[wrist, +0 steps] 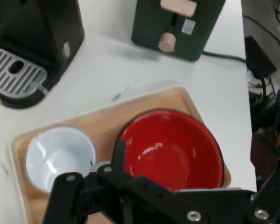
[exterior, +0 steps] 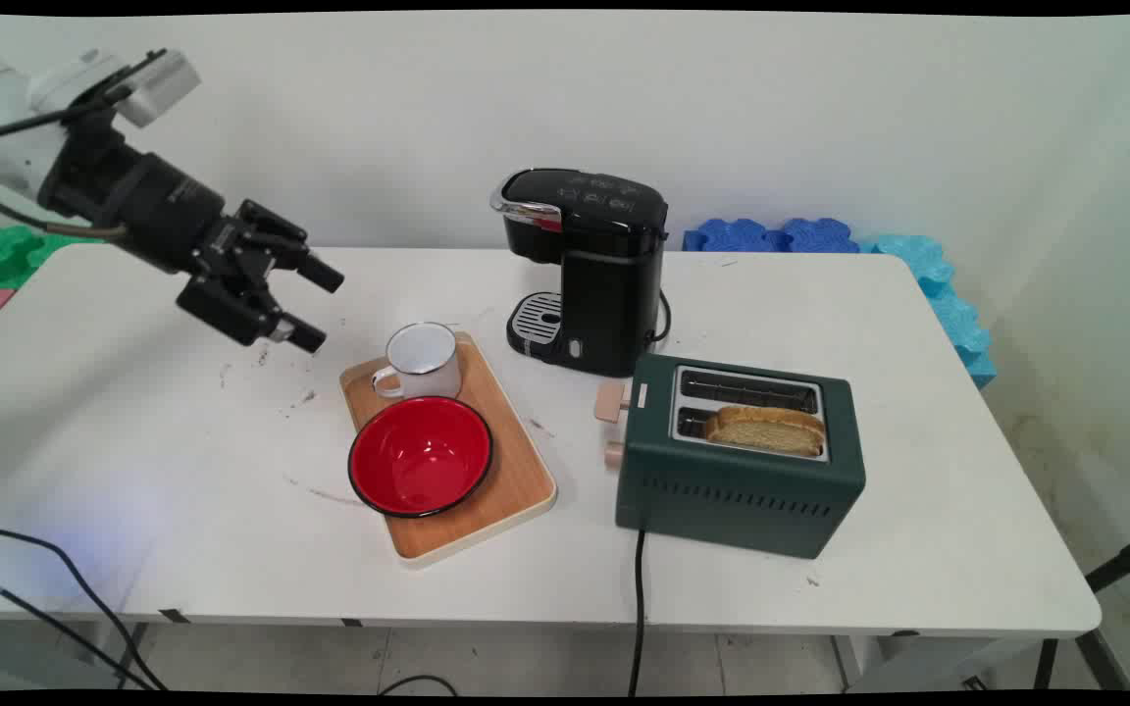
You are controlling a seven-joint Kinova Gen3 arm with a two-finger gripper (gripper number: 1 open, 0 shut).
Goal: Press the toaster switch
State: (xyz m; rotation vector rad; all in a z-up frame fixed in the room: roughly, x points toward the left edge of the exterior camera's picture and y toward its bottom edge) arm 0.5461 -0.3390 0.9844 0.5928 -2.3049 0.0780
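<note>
Gripper: the gripper point(exterior: 315, 306) is held above the table point(exterior: 133, 441), left of the tray point(exterior: 516, 480); its fingers are spread apart and nothing is held.
Nearest: a white mug point(exterior: 422, 360) is stood at the tray's far end, apart from the gripper.
Bowl: a red bowl point(exterior: 420, 456) is set just in front of the mug.
Behind: a black coffee maker point(exterior: 590, 270) is seen.
Right: a slice of bread point(exterior: 766, 429) is lodged in the near slot of the green toaster point(exterior: 737, 471).

Even, soft bright light, faint shadows under the toaster point(exterior: 740, 453), small glare in the red bowl point(wrist: 170, 149), hand view slightly blurred at lower edge.
</note>
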